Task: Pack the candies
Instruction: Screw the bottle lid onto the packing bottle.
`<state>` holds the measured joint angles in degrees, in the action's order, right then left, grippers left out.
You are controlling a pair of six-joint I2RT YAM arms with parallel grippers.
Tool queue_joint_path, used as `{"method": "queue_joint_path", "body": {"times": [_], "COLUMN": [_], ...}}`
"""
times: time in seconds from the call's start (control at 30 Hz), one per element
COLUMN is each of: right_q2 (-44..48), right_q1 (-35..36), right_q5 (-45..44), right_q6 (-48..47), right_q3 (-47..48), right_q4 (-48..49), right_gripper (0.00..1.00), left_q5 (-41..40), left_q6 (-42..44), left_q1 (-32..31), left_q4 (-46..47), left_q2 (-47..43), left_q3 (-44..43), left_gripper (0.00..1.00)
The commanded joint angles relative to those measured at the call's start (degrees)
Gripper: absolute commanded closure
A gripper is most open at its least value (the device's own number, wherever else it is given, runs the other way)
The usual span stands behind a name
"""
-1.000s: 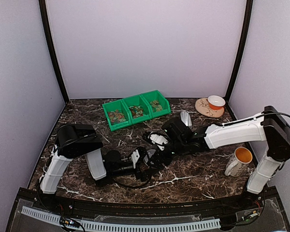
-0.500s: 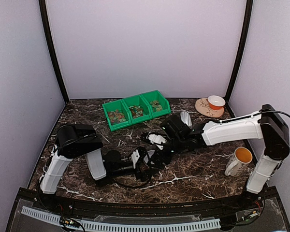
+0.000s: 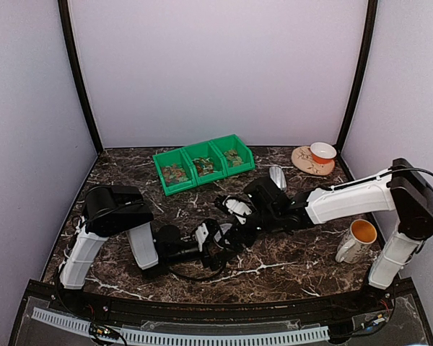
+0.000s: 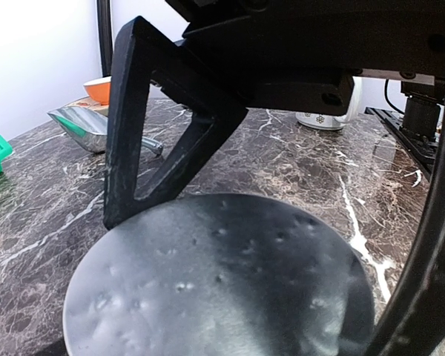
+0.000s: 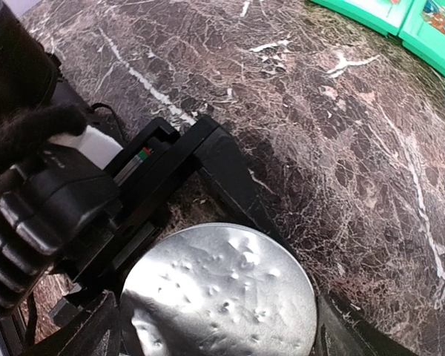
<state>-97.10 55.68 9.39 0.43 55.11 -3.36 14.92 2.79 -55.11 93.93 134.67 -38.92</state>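
Note:
The candies (image 3: pixel 177 173) lie as small red, orange and green sweets in three green bins (image 3: pixel 202 163) at the back; a bin corner with candies (image 5: pixel 437 13) shows in the right wrist view. Both grippers meet at a small jar mid-table. Its dimpled grey lid (image 4: pixel 222 282) fills the left wrist view and also shows in the right wrist view (image 5: pixel 222 297). My left gripper (image 3: pixel 218 238) is shut around the jar from the left. My right gripper (image 3: pixel 238 228) is shut on the lid, with a finger (image 5: pixel 341 334) at either side. The jar's body is hidden.
A silver scoop (image 3: pixel 277 176) lies behind the right arm and shows in the left wrist view (image 4: pixel 85 126). A white mug (image 3: pixel 357 239) stands at the right. An orange bowl (image 3: pixel 322 152) sits on a plate (image 3: pixel 307 163) at the back right.
The right arm's wrist and forearm have shifted slightly at the jar, away and back. The left arm and the jar have stayed in place.

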Motion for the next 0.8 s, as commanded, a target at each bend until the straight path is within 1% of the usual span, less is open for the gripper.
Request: {"method": "queue_joint_path", "body": {"times": [0.0, 0.17, 0.4, 0.6, 0.77], "right_q2": [-1.41, -3.15, -3.2, -4.04, -3.16], "right_q1": [1.23, 3.35, 4.57, 5.35, 5.53], "right_q5": [-4.48, -10.73, -17.16, -18.88, -18.74], "right_q6": [5.85, 9.53, 16.36, 20.46, 20.92], "right_q3": [-1.45, -0.03, 0.05, 1.25, 1.41], "right_q4": [-0.85, -1.82, -1.94, -2.32, -2.73], "right_gripper": [0.15, 0.15, 0.15, 0.13, 0.11], "left_q5": [-8.82, -10.86, -13.55, -14.89, -15.39], "left_q6": [6.43, 6.18, 6.08, 6.09, 6.08], "left_q1": [0.62, 0.62, 0.61, 0.6, 0.6], "left_q4": [-11.32, -11.84, -12.31, -12.54, -12.54], "left_q2": [7.26, 7.05, 6.81, 6.73, 6.71], "left_q3": [3.64, 3.49, 3.46, 3.46, 3.54], "left_gripper": [0.1, 0.1, 0.1, 0.1, 0.1]}}
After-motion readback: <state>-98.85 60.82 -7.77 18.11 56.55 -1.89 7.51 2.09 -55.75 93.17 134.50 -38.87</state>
